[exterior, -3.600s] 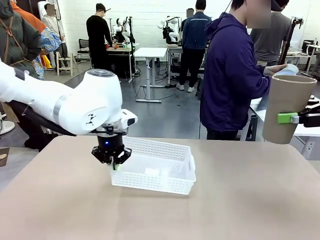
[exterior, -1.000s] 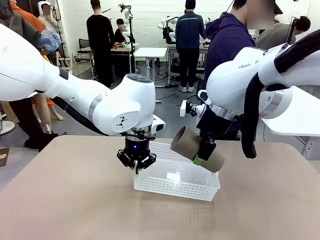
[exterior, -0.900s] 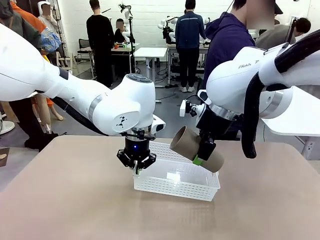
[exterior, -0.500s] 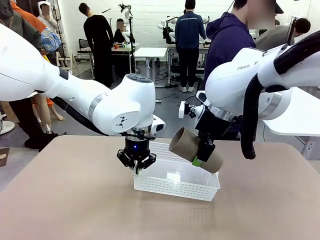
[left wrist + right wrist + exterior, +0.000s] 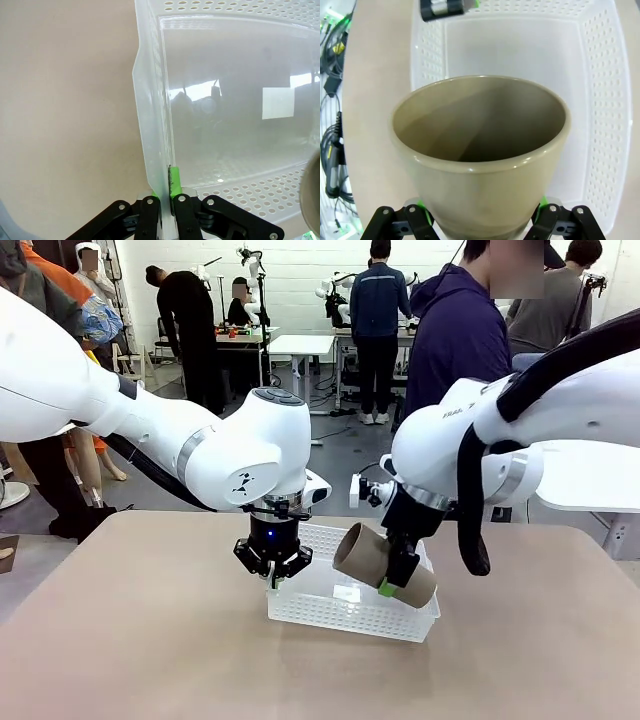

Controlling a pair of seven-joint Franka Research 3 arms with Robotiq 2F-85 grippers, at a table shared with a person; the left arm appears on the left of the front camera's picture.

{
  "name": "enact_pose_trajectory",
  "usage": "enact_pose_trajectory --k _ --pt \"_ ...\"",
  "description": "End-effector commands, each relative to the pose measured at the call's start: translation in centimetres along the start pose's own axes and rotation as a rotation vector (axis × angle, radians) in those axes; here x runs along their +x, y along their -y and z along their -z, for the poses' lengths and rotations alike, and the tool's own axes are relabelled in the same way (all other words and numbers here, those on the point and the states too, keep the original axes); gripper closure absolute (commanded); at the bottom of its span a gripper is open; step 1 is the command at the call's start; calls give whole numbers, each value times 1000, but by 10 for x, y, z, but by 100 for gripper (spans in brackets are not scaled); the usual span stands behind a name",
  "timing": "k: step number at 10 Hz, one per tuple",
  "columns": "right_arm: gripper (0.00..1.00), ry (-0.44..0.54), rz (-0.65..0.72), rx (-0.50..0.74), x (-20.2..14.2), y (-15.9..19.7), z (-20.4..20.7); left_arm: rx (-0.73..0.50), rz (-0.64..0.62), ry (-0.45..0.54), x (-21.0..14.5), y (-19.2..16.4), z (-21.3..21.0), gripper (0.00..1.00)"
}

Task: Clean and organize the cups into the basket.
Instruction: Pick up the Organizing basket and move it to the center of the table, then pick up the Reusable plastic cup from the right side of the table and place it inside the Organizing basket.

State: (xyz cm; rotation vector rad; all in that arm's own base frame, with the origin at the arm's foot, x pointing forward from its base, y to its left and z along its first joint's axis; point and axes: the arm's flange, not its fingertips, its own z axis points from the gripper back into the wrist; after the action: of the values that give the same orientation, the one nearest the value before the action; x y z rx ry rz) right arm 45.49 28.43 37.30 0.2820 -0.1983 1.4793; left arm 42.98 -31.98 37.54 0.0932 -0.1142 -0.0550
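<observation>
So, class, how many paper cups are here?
1: a tan cup, held tilted by the right gripper over the white basket. Others may be out of view.

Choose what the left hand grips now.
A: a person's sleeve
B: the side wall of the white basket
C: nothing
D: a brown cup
B: the left hand is shut on the side wall of the basket, with one finger on each side of it.

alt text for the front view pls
The right gripper holds a tan paper cup tilted, mouth toward the left, over a white basket on the table. The left gripper is shut on the basket's left rim; a person stands at the far side.
</observation>
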Motion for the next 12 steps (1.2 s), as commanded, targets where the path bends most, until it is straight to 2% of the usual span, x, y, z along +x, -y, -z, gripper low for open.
enact_pose_trajectory --k 1,5,6,7,10,11,12 --pt "16 -27 -6 22 10 16 10 -1 2 3 -1 0 0 100" --pt "16 -35 2 66 12 24 25 -1 2 3 -1 0 0 100" --pt "3 -37 6 79 12 24 24 -1 2 3 -1 0 0 100" --pt "0 -33 6 81 12 23 23 -1 2 3 -1 0 0 100" --pt "0 -17 -4 67 9 15 13 -1 2 3 -1 0 0 100" --pt "0 12 3 38 -3 6 -4 -1 2 3 -1 0 0 100" --pt "0 56 22 2 -30 -3 -29 -1 2 3 -1 0 0 100"
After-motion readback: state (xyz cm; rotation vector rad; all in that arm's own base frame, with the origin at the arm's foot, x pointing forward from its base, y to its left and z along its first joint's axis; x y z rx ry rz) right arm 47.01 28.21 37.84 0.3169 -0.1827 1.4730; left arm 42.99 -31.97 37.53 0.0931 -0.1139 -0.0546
